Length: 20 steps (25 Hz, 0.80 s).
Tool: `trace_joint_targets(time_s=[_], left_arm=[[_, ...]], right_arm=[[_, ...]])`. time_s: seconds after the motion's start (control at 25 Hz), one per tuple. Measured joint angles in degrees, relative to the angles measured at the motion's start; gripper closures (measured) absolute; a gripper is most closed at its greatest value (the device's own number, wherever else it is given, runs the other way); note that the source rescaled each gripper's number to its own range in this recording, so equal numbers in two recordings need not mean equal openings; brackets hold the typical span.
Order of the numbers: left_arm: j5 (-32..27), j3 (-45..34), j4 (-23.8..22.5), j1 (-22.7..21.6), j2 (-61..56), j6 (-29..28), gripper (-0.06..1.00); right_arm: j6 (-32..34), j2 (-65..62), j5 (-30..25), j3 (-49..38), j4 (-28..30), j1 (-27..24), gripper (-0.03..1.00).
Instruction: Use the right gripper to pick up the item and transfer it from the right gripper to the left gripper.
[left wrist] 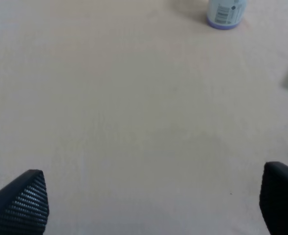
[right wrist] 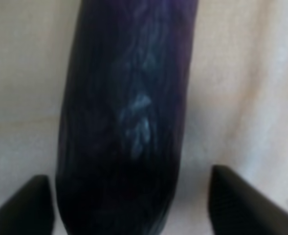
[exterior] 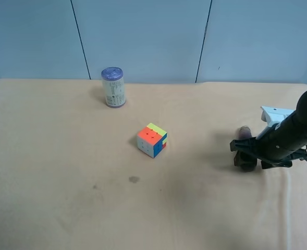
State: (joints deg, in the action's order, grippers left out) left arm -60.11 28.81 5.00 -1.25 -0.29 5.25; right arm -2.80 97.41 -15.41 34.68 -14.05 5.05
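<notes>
The eggplant (right wrist: 129,112) is slim and elongated, so dark a purple that it reads almost black. Its skin is smooth and glossy, with a pale streaky sheen along the middle. It lies flat on the beige tablecloth (exterior: 64,172) at the right of the table. Its long axis runs from near to far, and the paler stem end (exterior: 243,131) points to the far side.

The right gripper (right wrist: 130,208) straddles it, jaws about half open and closing. One textured black finger (right wrist: 24,208) stands on each side, a strip of cloth shows between finger and skin, and nothing is gripped.

A multicoloured puzzle cube (exterior: 152,140) sits well to the left, near the table's middle. A purple-lidded cylindrical can (exterior: 113,87) stands upright further left and far back.

The left gripper (left wrist: 151,203) is wide open over bare cloth, holding nothing.
</notes>
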Motion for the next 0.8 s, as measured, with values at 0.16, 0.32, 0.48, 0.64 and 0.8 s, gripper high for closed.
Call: trace_joint_targets(time_s=[0.16, 0.32, 0.48, 0.64, 0.8], left_arm=[[0.0, 0.0, 0.0, 0.0, 0.0, 0.0, -0.06], [0.0, 0.0, 0.0, 0.0, 0.0, 0.0, -0.06], [0.0, 0.0, 0.0, 0.0, 0.0, 0.0, -0.06], [0.0, 0.0, 0.0, 0.0, 0.0, 0.0, -0.06], [0.0, 0.0, 0.0, 0.0, 0.0, 0.0, -0.06]], right_arm=[[-1.7, 0.0, 0.2, 0.0, 0.0, 0.0, 0.97], [-3.1, 0.0, 0.4, 0.0, 0.0, 0.0, 0.97], [-5.1, 0.0, 0.4, 0.0, 0.1, 0.0, 0.97], [-10.3, -0.4, -0.2, 0.9, 0.1, 1.3, 0.97], [-15.5, -3.4, -1.7, 5.2, 0.1, 6.0, 0.97]])
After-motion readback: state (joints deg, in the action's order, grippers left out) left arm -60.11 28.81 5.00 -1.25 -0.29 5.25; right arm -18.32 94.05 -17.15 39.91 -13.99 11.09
